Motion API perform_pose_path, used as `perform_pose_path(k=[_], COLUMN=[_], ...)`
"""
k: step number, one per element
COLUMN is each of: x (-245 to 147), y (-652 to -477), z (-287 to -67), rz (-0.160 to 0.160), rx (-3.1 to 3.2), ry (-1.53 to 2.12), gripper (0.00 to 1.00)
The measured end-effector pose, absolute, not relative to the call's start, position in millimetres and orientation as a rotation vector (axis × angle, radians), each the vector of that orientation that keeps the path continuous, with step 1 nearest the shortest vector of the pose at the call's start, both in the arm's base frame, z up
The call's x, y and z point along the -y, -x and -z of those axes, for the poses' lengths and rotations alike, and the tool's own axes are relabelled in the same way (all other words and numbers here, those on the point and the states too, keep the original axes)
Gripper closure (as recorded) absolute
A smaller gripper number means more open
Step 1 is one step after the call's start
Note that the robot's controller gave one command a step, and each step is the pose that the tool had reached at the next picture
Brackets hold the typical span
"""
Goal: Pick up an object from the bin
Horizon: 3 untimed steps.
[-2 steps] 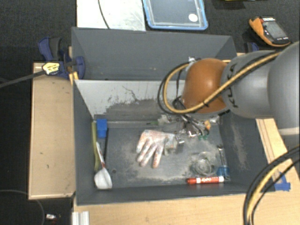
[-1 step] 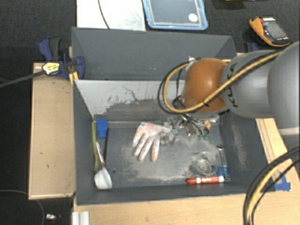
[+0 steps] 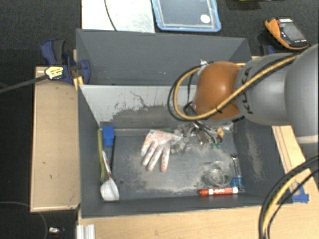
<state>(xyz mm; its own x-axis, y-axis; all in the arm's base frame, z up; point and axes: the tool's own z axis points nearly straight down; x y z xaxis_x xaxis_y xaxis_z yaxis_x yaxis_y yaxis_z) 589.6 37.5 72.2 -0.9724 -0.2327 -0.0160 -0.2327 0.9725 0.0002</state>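
**Operator:** What is biggest in the view?

**Observer:** You have the grey bin (image 3: 149, 59), and over its right half the arm (image 3: 279, 93) with its orange cover (image 3: 217, 86). The gripper (image 3: 197, 133) is down at the far end of the bin floor, below that cover.

**Operator:** Are the jaws apart or together?

**Observer:** I cannot tell you; the cover and cables hide too much of them. You cannot see anything clearly held between them.

**Operator:** Which thing is nearest to them?

**Observer:** The pale glove (image 3: 157, 149). It lies flat just beside the jaws, on their left in your view. Its cuff end points at them and its fingers point away, toward the near wall. Whether the cuff touches the gripper, I cannot say.

**Operator:** And the rest?

**Observer:** Well apart from the jaws, along the left wall, you have a long brush (image 3: 104, 158) with a blue end and a white end. Nearer to you than the jaws, a red marker (image 3: 218, 191) lies along the near wall. Between it and the jaws sits a small clear round piece (image 3: 214, 174), with a short blue pen-like thing (image 3: 236, 179) just to its right.
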Motion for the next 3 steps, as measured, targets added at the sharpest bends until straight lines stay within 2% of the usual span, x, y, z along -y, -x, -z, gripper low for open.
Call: perform_pose_path(k=[1,2,3], x=[-37.4,-37.8,-37.8], y=[-587.2,-592.3,-590.0], z=[-109.6,-133.0,-158.9], rz=[-0.004,-0.003,-0.004], rx=[-3.112,-3.094,-3.103], ry=[0.364,0.360,0.359], gripper=[1.00,1.00,1.00])
